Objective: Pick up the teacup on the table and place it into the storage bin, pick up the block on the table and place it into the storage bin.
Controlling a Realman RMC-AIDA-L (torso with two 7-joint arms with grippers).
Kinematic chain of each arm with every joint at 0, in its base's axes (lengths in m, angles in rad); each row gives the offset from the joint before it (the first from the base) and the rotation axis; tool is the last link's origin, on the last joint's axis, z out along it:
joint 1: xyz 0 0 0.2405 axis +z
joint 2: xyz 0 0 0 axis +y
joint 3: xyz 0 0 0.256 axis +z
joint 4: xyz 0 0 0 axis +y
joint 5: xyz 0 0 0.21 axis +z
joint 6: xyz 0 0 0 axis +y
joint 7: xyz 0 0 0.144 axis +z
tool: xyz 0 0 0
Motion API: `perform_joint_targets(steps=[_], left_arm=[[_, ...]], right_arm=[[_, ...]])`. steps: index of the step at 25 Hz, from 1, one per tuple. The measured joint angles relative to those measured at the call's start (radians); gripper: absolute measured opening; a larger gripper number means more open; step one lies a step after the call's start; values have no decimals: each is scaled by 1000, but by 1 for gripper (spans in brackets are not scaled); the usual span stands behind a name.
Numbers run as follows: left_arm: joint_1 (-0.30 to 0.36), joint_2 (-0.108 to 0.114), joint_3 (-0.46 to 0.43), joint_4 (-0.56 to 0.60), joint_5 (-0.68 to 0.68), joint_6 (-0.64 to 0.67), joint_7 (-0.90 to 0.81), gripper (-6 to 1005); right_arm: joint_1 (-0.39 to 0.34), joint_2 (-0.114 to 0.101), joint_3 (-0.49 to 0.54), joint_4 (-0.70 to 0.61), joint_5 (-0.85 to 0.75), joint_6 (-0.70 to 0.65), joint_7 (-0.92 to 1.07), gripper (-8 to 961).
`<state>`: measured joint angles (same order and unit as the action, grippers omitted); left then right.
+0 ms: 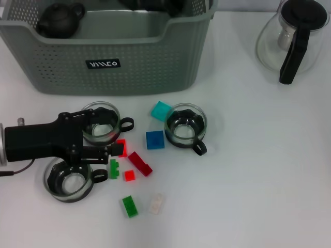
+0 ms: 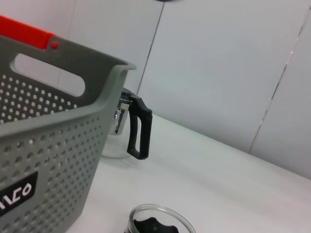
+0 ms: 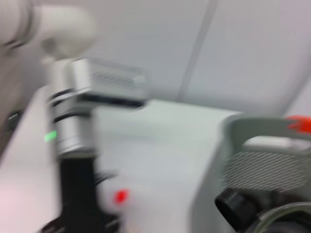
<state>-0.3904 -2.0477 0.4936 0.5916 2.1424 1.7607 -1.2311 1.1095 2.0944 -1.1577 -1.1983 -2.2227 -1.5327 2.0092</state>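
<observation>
Here, left claw (image 1: 111, 139) hangs open beside the red block (image 1: 121, 148), below the storage bin (image 1: 145, 67); three teacups, eight blocks on table (image 1: 258, 181). Right claw unseen.

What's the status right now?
Left gripper open above a teacup on the table. Right gripper unseen. Storage bin behind. Loose blocks alongside.

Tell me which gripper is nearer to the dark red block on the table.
Left. The left gripper is above the table just beside the dark red block. The right gripper is not visible in the head view, so it is farther away.
</observation>
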Motion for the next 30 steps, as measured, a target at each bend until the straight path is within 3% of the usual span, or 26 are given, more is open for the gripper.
perform_joint_targets(steps=[2,9,10,11,14,22,30], left_arm=[[-6,1,-2,0,1,2,-8,913],[-25,-1,4,1,5,9,1,913],[-29,-1,5,2,5,9,2,913],[-33,-1,5,2,5,8,3,912],[-43,-2,7,1,6,8,4,911],[-53,-2,8,1,3,4,4,909],[-54,-2,4,1,0,-1,4,910]], right_arm=[[10,0,1,44,-4,46,-17,109],[64,0,5,382,-1,393,-156,119],[76,2,9,463,9,491,-195,120],[76,2,9,463,9,491,-195,122],[86,4,16,598,81,658,-290,126],[92,7,5,724,149,842,-368,137],[92,7,-5,767,154,870,-389,148]])
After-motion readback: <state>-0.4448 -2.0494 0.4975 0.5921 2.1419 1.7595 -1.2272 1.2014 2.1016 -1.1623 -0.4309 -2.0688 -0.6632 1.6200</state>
